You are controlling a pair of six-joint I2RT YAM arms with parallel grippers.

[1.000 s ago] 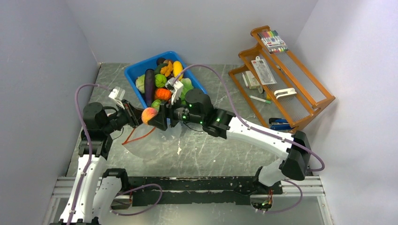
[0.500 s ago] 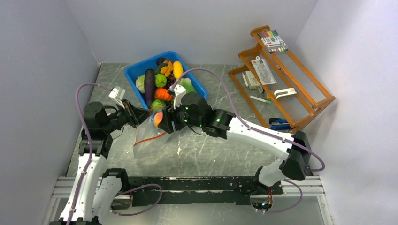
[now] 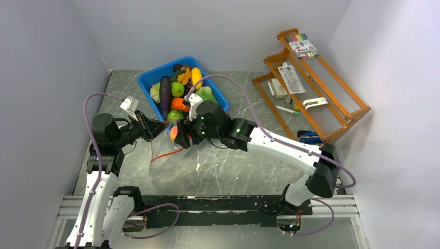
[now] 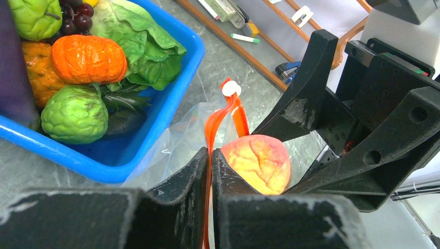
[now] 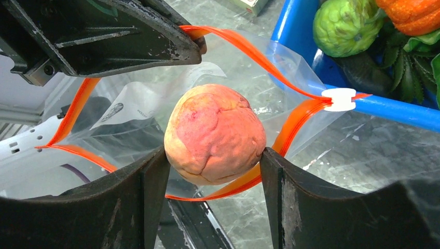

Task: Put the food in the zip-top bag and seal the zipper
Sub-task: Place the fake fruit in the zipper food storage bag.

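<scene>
My right gripper [image 5: 214, 155] is opening around a pink-orange peach [image 5: 214, 135] at the open mouth of the clear zip-top bag [image 5: 129, 111]. The peach also shows in the left wrist view [image 4: 258, 162] and the top view [image 3: 174, 134]. My left gripper [image 4: 210, 155] is shut on the bag's red-orange zipper strip [image 4: 214, 122] and holds the mouth up and open. A white slider [image 5: 338, 99] sits at the strip's far end. The bag hangs above the table beside the blue bin [image 3: 148, 82].
The blue bin holds several toy foods: a purple eggplant [image 3: 165, 92], green balls [image 4: 75, 115], an orange piece [image 4: 88, 58] and lettuce [image 4: 145, 46]. A wooden rack [image 3: 311, 83] with markers and packets stands at the right.
My right gripper carried the peach down and slightly right, from beside my left gripper into the bag's mouth. My left gripper kept its hold on the zipper strip.
</scene>
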